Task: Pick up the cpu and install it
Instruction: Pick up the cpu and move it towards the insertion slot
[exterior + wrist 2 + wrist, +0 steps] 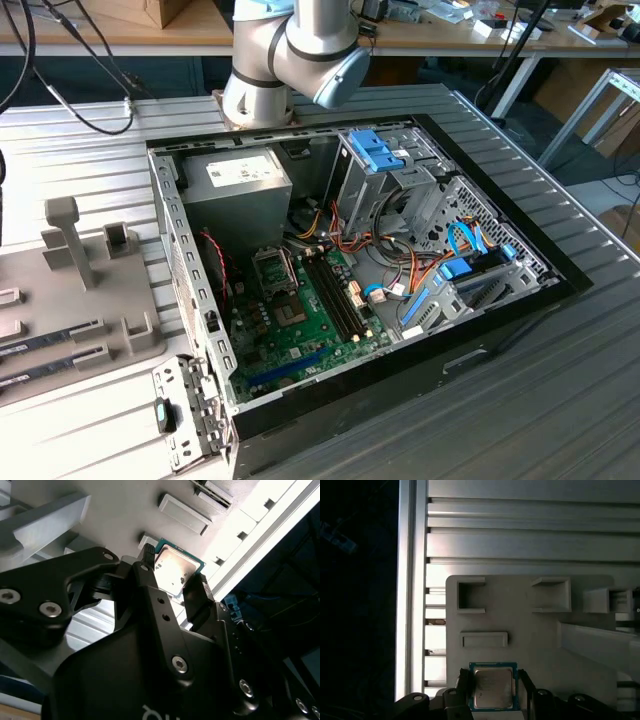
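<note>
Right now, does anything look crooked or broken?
No, nothing stands out. The cpu looks flat and square inside the hand, over the grey tray, with a few dark marks on its lid. The computer case lies open, with nothing spilled inside it.

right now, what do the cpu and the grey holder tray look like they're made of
Cpu: bare silvery metal lid with a glossy glare in the second wrist view, and a thin green circuit-board rim. Tray: matte light grey with moulded pockets, probably plastic.
</note>
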